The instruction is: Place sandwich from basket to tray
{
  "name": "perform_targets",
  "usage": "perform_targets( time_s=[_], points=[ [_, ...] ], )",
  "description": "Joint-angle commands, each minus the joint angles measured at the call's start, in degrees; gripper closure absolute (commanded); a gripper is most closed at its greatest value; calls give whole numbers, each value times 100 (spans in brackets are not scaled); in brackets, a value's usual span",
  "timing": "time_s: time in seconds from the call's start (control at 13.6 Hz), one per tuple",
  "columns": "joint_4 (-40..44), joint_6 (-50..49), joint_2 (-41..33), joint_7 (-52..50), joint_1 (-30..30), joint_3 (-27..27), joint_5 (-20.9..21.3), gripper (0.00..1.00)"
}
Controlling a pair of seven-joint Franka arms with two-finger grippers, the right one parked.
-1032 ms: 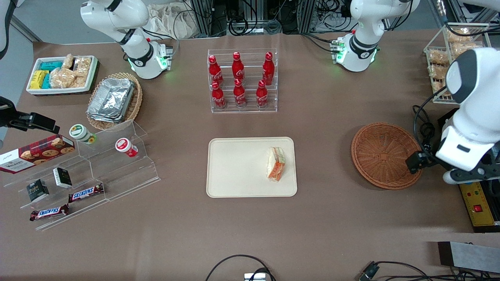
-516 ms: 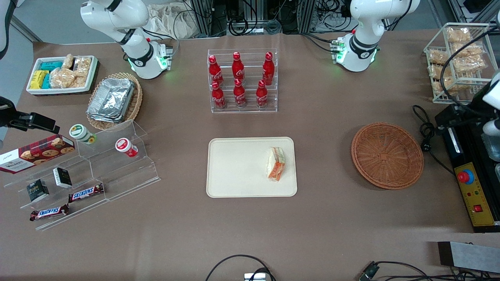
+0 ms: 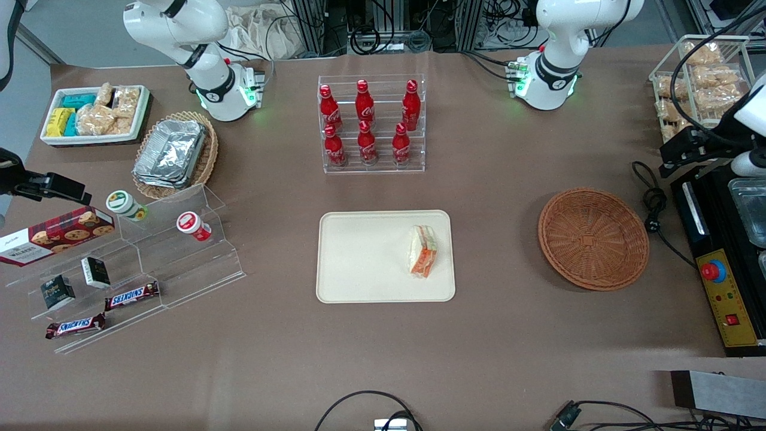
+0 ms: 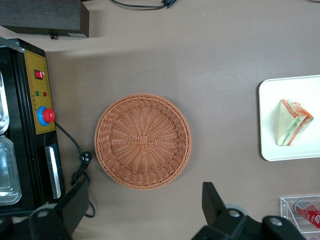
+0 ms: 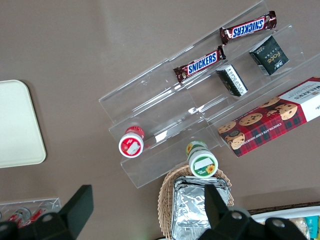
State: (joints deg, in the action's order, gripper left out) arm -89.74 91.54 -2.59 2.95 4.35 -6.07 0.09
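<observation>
**Operator:** While you look over the table (image 3: 514,359), where is the sandwich (image 3: 422,251)?

**Observer:** You will find it lying on the tray (image 3: 365,257), close to the tray edge that faces the basket (image 3: 592,238). Its red, orange and green filling shows along one edge. From the left wrist view you see the same thing: the sandwich (image 4: 292,121) on the tray (image 4: 267,120), well apart from the basket (image 4: 143,141), which holds nothing.

**Operator:** And the gripper?

**Observer:** Your gripper (image 4: 145,210) hangs high above the table at the working arm's end, over the ground just beside the basket. Its two fingers (image 4: 212,200) stand wide apart with nothing between them. In the front view you catch only a dark part of the arm's end, above a black control box (image 3: 724,263) with a red button.

**Operator:** What else is around?

**Observer:** You have a clear rack of red bottles (image 3: 371,123) farther from the front camera than the tray. Toward the parked arm's end sit a clear stepped stand (image 3: 131,263) with chocolate bars and small tubs, a tan wicker basket with foil containers (image 3: 175,154), and a white bin of snack packets (image 3: 96,114). A wire basket of bagged snacks (image 3: 697,78) stands near the working arm.
</observation>
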Motion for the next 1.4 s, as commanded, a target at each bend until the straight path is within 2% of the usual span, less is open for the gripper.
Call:
perform_targets(
  time_s=[0.0,0.52,0.59,0.81,1.33],
  points=[
    [71,-189,-74,57,-196,62,-53,0],
    [193,-189,31,13,-250,105,-53,0],
    [194,-189,22,-22,-276,184,-44,0],
    [194,-189,-4,-180,-846,737,-27,0],
    [202,-233,-48,-172,-813,739,-27,0]
  ],
)
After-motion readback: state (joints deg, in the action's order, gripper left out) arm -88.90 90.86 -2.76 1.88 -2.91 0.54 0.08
